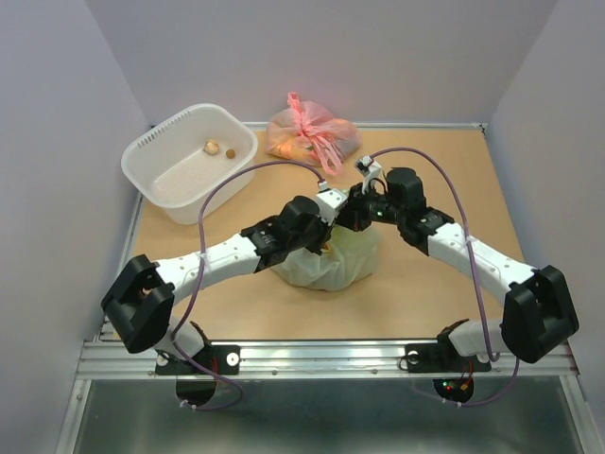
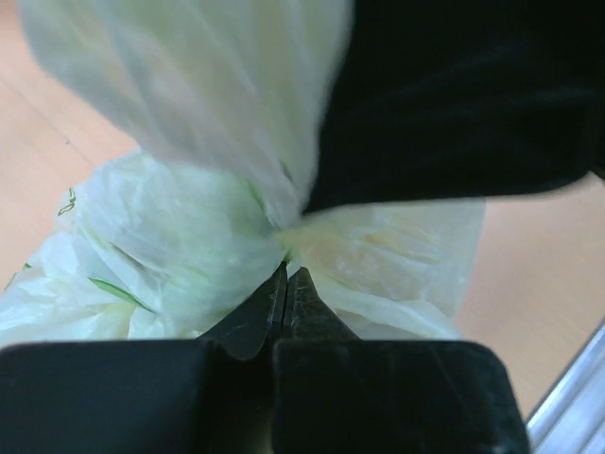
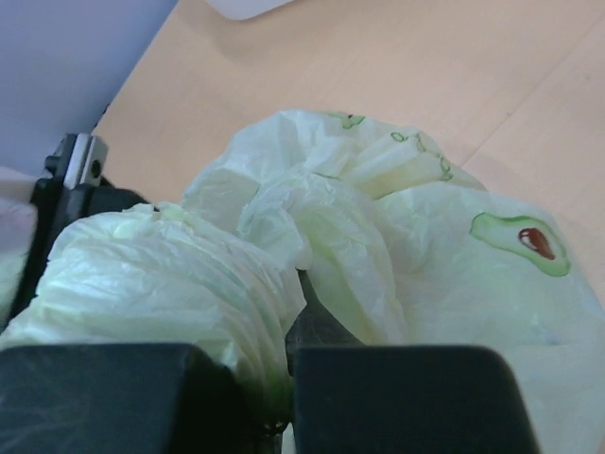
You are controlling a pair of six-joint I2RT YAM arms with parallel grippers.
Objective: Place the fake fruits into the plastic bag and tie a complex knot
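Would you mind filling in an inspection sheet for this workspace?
Surface: light wooden table.
Job's things: pale green plastic bag at centre, neck gathered; contents hidden.
Clutter: white basket holding two small pieces; tied pink bag behind.
Grippers: left gripper shut, tips pinching the bag's neck; right gripper shut on a bunched strip.
Cables: purple cables loop over both arms.
Surroundings: plain walls; metal rail at near edge.

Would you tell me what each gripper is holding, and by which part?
Both hold the bag. The left gripper pinches its gathered neck; the right gripper clamps a bunched handle strip.
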